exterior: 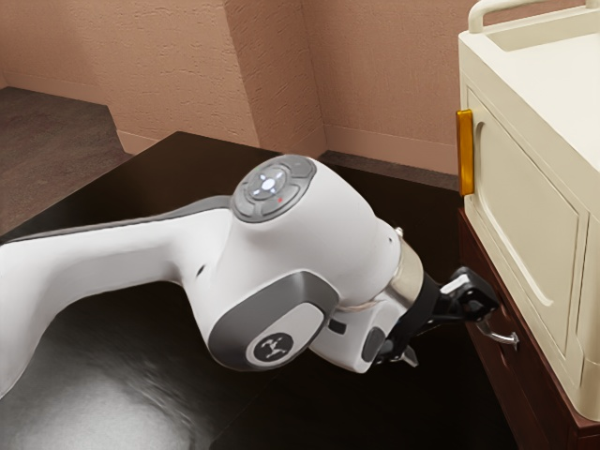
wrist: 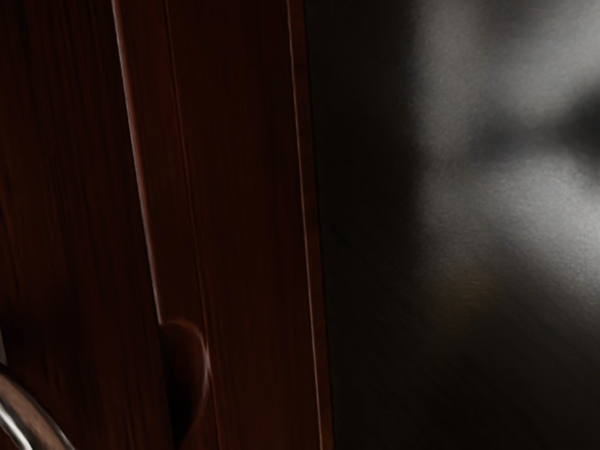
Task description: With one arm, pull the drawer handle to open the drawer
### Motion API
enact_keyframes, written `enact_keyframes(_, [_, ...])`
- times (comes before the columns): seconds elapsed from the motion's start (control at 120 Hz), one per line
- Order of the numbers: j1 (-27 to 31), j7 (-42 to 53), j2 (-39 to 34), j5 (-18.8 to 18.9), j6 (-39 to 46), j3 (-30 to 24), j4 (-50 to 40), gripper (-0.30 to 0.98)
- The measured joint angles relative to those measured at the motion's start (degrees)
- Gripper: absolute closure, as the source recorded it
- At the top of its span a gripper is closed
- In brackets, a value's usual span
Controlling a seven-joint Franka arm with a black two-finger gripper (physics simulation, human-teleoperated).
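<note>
My black gripper (exterior: pixel 444 328) is low beside the dark red wooden cabinet in the exterior view, its two fingers spread apart. One finger is close to the curved silver drawer handle (exterior: pixel 509 338); whether they touch is unclear. The other finger is lower and farther from the cabinet. Nothing is visible between them. Part of the handle (wrist: pixel 32 419) appears at the wrist view's lower left corner, in front of the dark wooden drawer front (wrist: pixel 70 206). The drawer is still shut.
A cream cabinet body (exterior: pixel 525 206) with an orange-yellow handle (exterior: pixel 465 153) rises above the wooden part, close to my hand. Black glossy surface (exterior: pixel 122 347) lies below the arm. Brown walls (exterior: pixel 384 75) stand behind.
</note>
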Motion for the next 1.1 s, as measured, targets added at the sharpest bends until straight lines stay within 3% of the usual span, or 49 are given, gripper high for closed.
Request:
enact_keyframes(0.5, [-0.5, 0.0, 1.7, 0.2, 2.9, 1.9, 0.0, 0.00])
enact_keyframes(1.1, [0.3, 0.4, -7.0, 0.0, 2.8, 3.5, -11.1, 0.00])
